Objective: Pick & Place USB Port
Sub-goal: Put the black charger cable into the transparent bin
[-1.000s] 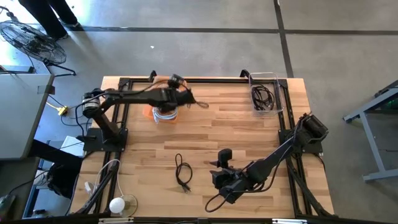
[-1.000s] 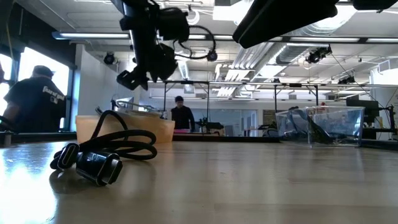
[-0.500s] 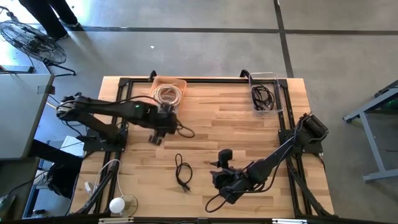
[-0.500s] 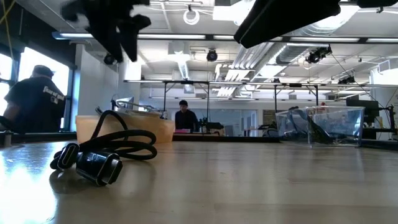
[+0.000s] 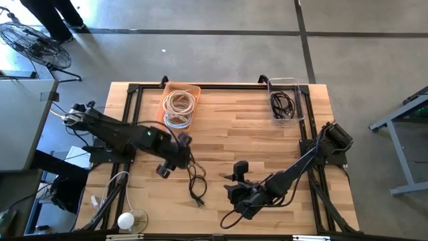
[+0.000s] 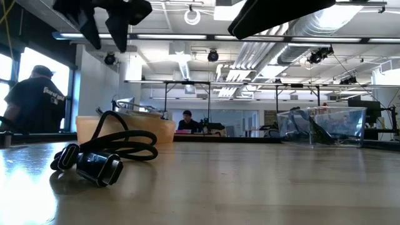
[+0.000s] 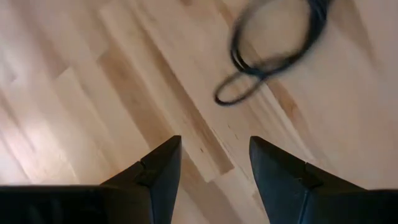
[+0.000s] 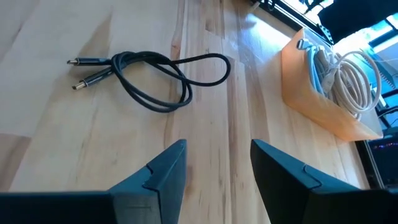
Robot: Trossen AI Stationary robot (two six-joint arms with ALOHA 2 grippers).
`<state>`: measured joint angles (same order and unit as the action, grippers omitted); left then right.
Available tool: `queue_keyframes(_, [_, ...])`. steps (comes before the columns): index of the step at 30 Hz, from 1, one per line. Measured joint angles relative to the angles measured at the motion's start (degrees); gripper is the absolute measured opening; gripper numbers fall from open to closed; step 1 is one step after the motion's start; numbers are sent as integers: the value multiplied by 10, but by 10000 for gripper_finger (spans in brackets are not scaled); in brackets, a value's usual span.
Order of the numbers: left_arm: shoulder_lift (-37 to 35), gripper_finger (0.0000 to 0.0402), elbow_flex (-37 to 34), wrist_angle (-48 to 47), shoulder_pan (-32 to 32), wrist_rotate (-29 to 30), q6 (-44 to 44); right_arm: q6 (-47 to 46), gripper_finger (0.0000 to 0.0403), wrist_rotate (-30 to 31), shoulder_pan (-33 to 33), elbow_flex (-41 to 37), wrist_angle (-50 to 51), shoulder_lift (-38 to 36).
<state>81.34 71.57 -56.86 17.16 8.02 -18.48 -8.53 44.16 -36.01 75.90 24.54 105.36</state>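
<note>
Nearest the table's front edge, the right gripper (image 5: pixel 235 194) waits well above the wood, just right of the black cable (image 5: pixel 195 183); its wrist view shows the fingers (image 8: pixel 166 169) spread with nothing between them.

The cable lies on the bare table (image 5: pixel 247 134), the landmark for everything here. It is a thin black lead folded into a loose loop, with two small plugs (image 8: pixel 79 73) side by side at one end. It looks light and limp: it will likely sag and swing once lifted, and a grip on one strand may let the rest trail or snag. The sheath seems smooth, so a shallow pinch could slip. The best hold is probably where the strands bunch and cross just behind the plugs, catching both runs together. The plugs are stiff but small.

Just left of the cable, the left gripper (image 5: pixel 167 165) hovers above the wood, fingers (image 7: pixel 163 167) apart and empty, with the cable's loop (image 7: pixel 273 43) ahead of them.

Farther back from the cable, the orange bin (image 5: pixel 192 88) holds coiled white cables (image 5: pixel 178 107). At the far right corner, well apart from it, the clear bin (image 5: pixel 299 84) holds dark cables (image 5: pixel 282 104).
</note>
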Motion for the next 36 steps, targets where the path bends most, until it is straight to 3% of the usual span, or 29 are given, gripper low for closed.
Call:
queue_keyframes(11, [96, 184, 0, 16, 21, 15, -254, 13, 170, -3, 0, 0, -1, 0])
queue_keyframes(14, [114, 184, 0, 18, 11, -18, -295, 13, 169, -10, 0, 0, 0, 0])
queue_keyframes(21, [137, 184, 0, 14, -14, -92, -338, 12, 170, -13, 0, 0, 0, 0])
queue_keyframes(27, [143, 184, -6, 28, -17, -105, -344, 7, 170, -25, 0, 0, -1, 0])
queue_keyframes(36, [143, 184, -81, 103, -17, -106, -399, 4, 170, -28, 0, 0, 0, 0])
